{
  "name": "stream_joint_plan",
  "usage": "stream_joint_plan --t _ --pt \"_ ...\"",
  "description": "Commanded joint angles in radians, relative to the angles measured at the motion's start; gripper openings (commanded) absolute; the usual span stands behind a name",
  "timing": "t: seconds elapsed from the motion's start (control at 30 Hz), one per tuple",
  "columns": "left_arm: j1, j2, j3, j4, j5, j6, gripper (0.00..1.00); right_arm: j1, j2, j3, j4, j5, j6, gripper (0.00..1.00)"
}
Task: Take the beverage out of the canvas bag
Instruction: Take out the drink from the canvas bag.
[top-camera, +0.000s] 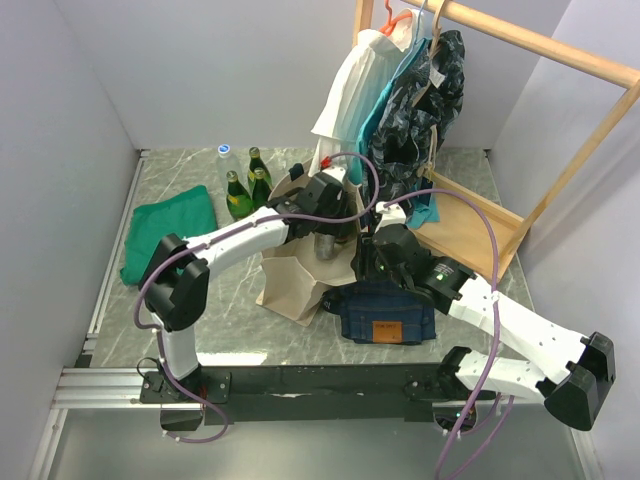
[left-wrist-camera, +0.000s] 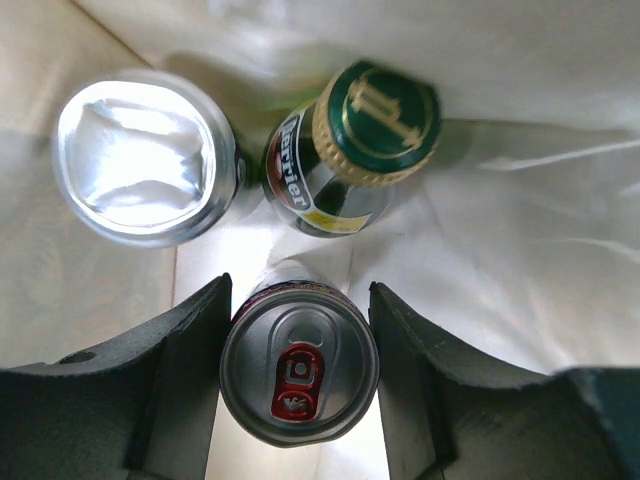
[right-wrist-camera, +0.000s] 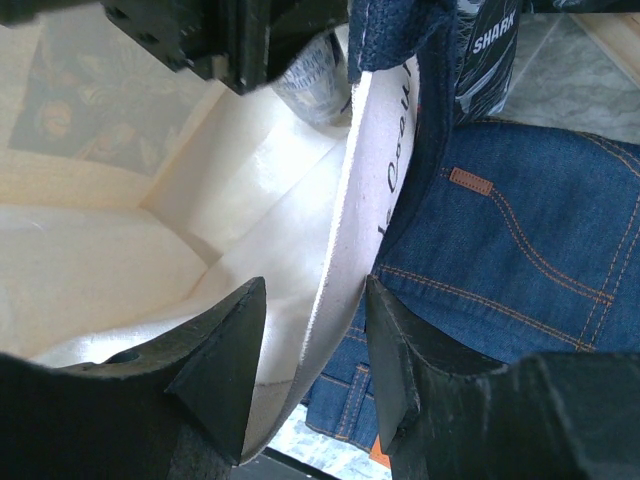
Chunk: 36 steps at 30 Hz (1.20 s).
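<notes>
1. Nearest me, the folded jeans (top-camera: 385, 312) lie on the marbled table (top-camera: 240, 320). They touch the right side of the canvas bag (top-camera: 290, 285) and sit slightly in front of it.
2. The right gripper (right-wrist-camera: 315, 290) is at that same right wall of the bag. The canvas rim runs between its two fingers and lies against one of them, with a sliver of denim showing beside the other. The gap is narrow, but I cannot tell whether the cloth is actually pinched.
3. The bag stands upright with its mouth open, and the left arm reaches down into it from the left.
4. Inside the bag, the left gripper (left-wrist-camera: 298, 283) is closed on an upright red-tabbed can (left-wrist-camera: 298, 375), with a finger against each side.
5. Deeper in the bag, just beyond that can, a silver can (left-wrist-camera: 140, 160) and a green-capped Perrier bottle (left-wrist-camera: 375, 125) stand close together.
6. Left of the bag and apart from it lies a folded green cloth (top-camera: 170, 235).
7. Left of the bag, by its back part, stands a cluster of three green glass bottles (top-camera: 245, 190), with a white-capped bottle (top-camera: 224, 152) just beyond them.
8. Behind and to the right of the bag, a wooden clothes rack (top-camera: 540, 42) carries hanging garments (top-camera: 420, 90).
</notes>
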Motion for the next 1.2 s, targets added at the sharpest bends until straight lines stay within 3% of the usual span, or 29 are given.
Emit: stream_joint_plan --t 0.0,1.17 --pt "0.001 -0.096 0.086 0.007 0.019 0.047 0.01 -0.005 -0.005 0.041 0.006 0.024 -0.005 0.51" --pt "0.001 -0.257 0.068 -0.025 0.035 0.076 0.01 -0.005 -0.067 0.016 -0.002 0.037 0.006 0.51"
